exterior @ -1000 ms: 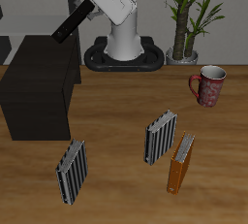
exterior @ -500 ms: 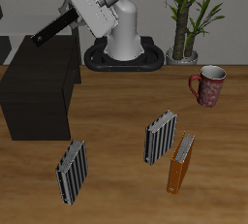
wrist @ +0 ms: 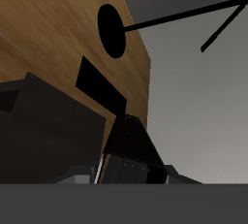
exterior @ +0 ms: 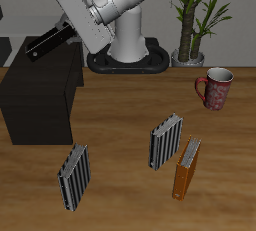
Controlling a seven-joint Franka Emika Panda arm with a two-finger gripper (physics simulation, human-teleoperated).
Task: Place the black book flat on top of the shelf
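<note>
My gripper [exterior: 70, 29] is shut on one end of the black book [exterior: 45, 44]. It holds the book tilted in the air, with the free end lower, above the back part of the shelf [exterior: 40, 93]. The shelf is a low, wide black cabinet at the side of the table. The book is a little above the shelf's flat top and does not touch it. In the wrist view the book [wrist: 134, 143] shows as a dark slab running out from the gripper, with the shelf [wrist: 44, 121] beneath it. The fingertips themselves are hard to make out.
Two grey-and-black striped books [exterior: 166, 141] [exterior: 73, 176] stand on the wooden table nearer the front edge. An orange-brown book [exterior: 186, 169] stands beside one of them. A red patterned mug [exterior: 215, 87] and a potted plant [exterior: 195, 20] are farther back, by the robot's base [exterior: 127, 57].
The arm has swung sideways with the black book. The book has moved from the shelf's back corner to farther over the shelf top and has come lower.
</note>
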